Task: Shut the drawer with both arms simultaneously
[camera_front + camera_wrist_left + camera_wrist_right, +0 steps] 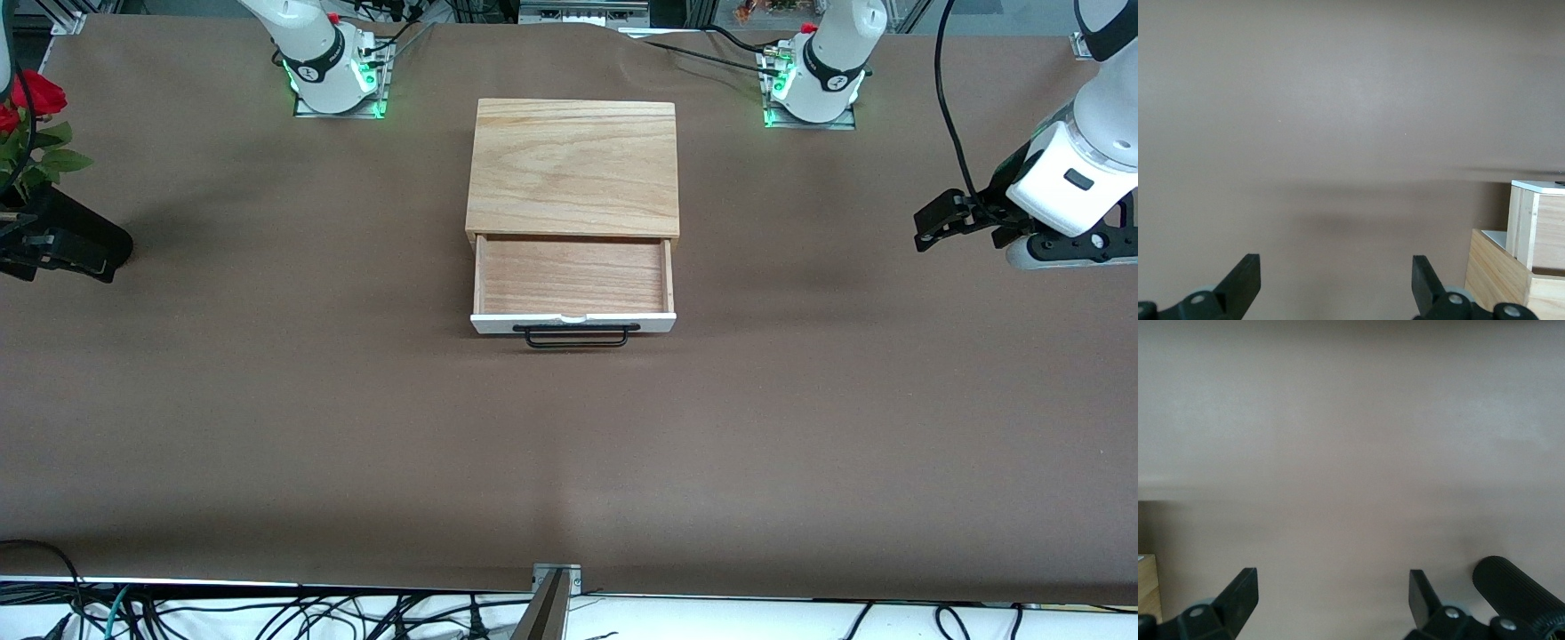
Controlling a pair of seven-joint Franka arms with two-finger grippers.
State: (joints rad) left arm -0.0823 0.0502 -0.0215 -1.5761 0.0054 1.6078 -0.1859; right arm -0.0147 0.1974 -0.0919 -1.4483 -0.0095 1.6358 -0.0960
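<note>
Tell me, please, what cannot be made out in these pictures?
Front view: the rear of the drawer is hidden under the box top.
Front view: the right arm is cut off by the picture's edges.
Right wrist view: a ribbed black cylinder beside the open right tool is cut off by the edge; unidentifiable.
Left wrist view: the open left tool, over the table, shows only fingertips; the drawer is cut off by the edge.

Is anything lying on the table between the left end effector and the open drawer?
No. In the front view, only bare brown table separates the left end effector from the drawer; the left wrist view shows the same.
</note>
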